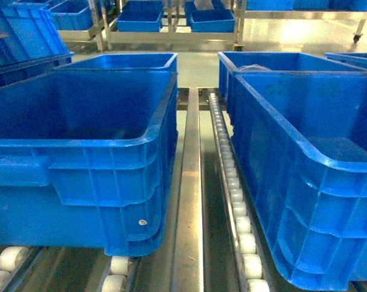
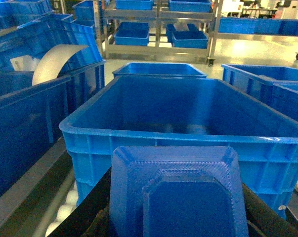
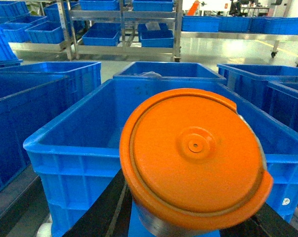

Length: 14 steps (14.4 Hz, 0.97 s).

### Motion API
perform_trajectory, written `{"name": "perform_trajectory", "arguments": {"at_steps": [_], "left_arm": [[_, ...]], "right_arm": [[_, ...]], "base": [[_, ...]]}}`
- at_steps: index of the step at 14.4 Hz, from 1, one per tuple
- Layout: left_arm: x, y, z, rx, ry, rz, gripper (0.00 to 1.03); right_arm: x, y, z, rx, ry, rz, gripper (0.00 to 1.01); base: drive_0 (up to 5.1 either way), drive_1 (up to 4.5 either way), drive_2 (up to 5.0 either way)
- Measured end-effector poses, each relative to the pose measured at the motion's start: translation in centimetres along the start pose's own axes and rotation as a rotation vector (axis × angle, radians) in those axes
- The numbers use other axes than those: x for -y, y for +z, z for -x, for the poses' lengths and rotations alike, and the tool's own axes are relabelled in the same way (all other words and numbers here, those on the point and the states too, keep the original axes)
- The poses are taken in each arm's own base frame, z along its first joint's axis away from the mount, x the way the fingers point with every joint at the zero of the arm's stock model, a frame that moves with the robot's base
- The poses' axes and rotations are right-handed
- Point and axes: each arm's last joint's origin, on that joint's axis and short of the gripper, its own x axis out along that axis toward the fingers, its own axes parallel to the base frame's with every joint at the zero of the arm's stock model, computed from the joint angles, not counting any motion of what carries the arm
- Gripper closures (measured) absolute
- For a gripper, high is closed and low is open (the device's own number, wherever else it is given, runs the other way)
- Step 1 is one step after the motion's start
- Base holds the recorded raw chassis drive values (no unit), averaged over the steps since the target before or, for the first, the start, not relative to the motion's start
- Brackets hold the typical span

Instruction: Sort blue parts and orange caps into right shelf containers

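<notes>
1. Left wrist view: a bright-blue angular plastic part (image 2: 178, 195) fills the bottom of the picture, sitting in the left hand (image 2: 176, 217) — clamped on it, judging by the dark fingers showing at either side.
2. Right wrist view: a round orange plastic cap with a wider rim (image 3: 193, 160) is carried the same way in the right hand (image 3: 188, 222), flat face towards the camera.
3. Each piece faces a large open-topped blue plastic bin dead ahead — the left bin (image 2: 188, 123) beyond the blue part, the right bin (image 3: 89, 133) beyond the cap, near rims just below and past each piece.
4. Head view: neither arm shows; both bins sit on the stainless-steel roller shelf (image 1: 189, 182), a rail between them.
5. My call: each hand needs to go straight forward over its rim, then release; neither is nearer.
</notes>
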Motion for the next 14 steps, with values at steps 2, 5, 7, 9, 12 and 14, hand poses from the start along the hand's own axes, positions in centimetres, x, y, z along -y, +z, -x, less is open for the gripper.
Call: {"name": "perform_trajectory", "arguments": {"at_steps": [2, 5, 7, 9, 12, 14], "left_arm": [[0.0, 0.0, 0.0, 0.0, 0.0, 0.0, 0.6], [0.0, 0.0, 0.0, 0.0, 0.0, 0.0, 0.6], [0.0, 0.0, 0.0, 0.0, 0.0, 0.0, 0.6], [0.0, 0.0, 0.0, 0.0, 0.0, 0.0, 0.6], [0.0, 0.0, 0.0, 0.0, 0.0, 0.0, 0.6], [0.0, 0.0, 0.0, 0.0, 0.0, 0.0, 0.6]], "right_arm": [[0.0, 0.0, 0.0, 0.0, 0.0, 0.0, 0.59], [0.0, 0.0, 0.0, 0.0, 0.0, 0.0, 0.59], [0.0, 0.0, 0.0, 0.0, 0.0, 0.0, 0.59], [0.0, 0.0, 0.0, 0.0, 0.0, 0.0, 0.59], [0.0, 0.0, 0.0, 0.0, 0.0, 0.0, 0.59], [0.0, 0.0, 0.0, 0.0, 0.0, 0.0, 0.59]], "base": [[0.0, 0.0, 0.0], [0.0, 0.0, 0.0], [0.0, 0.0, 0.0], [0.0, 0.0, 0.0], [0.0, 0.0, 0.0], [0.0, 0.0, 0.0]]}}
